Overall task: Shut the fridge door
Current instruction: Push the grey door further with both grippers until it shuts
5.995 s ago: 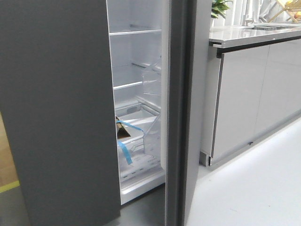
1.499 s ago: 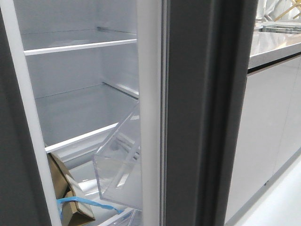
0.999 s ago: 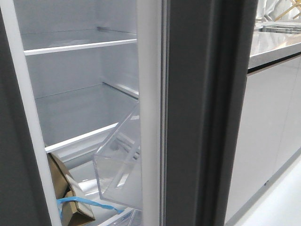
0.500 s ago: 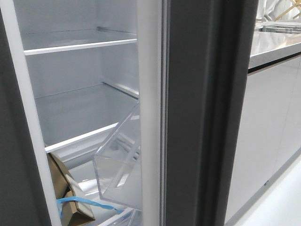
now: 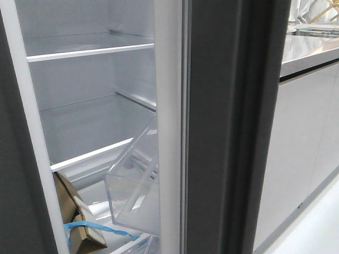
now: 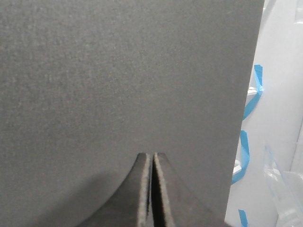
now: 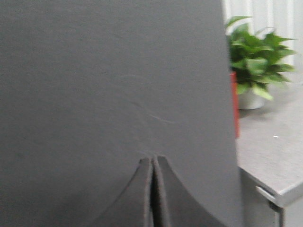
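The fridge door (image 5: 222, 132) stands open, seen edge-on in the front view, with its white inner lining (image 5: 167, 106), grey gasket (image 5: 184, 132) and a clear door bin (image 5: 135, 185). In the right wrist view its matte dark grey outer face (image 7: 109, 71) fills most of the picture. My right gripper (image 7: 152, 158) is shut and empty, its tips at or right against that face. My left gripper (image 6: 152, 154) is shut and empty, its tips at the second dark grey panel (image 6: 118, 71), near that panel's edge beside the opening. Neither gripper shows in the front view.
Inside the fridge are white shelves (image 5: 90, 52) and a cardboard box with blue tape (image 5: 74, 217). Glossy light grey cabinet fronts (image 5: 302, 148) under a countertop (image 5: 310, 50) stand to the right. A potted plant (image 7: 255, 61) sits on the counter (image 7: 270, 156).
Since six seconds ago the front view has come much closer to the fridge opening and door edge. Over the last second and a half nothing visibly moves.
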Controlling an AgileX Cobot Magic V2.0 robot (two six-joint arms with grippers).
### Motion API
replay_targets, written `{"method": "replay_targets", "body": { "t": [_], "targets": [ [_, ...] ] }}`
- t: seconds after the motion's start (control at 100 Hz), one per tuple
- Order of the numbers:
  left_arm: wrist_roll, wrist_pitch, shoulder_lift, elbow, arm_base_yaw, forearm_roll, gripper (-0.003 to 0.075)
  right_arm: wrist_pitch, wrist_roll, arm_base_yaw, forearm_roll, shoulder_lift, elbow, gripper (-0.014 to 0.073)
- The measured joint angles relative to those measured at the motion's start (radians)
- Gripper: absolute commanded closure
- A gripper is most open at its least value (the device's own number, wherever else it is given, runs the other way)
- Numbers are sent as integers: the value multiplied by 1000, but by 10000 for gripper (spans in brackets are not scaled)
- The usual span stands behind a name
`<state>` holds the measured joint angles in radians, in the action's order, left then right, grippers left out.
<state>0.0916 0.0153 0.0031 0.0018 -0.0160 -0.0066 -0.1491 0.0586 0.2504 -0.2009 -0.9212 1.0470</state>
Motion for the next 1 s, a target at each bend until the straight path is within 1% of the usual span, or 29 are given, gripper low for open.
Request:
{"method": "replay_targets", "body": {
  "t": [0.11,0.29,0.729,0.999],
  "targets": [
    [0,0,0,0,0,0,741,0,0,43,-1,-46,43,670],
    [0,0,0,0,0,0,741,-2,0,78,-1,-78,78,670],
    [0,0,0,0,0,0,741,2,0,159,-1,-84,81,670],
    [0,0,0,0,0,0,741,41,0,225,4,-108,86,670]
  ]
}}
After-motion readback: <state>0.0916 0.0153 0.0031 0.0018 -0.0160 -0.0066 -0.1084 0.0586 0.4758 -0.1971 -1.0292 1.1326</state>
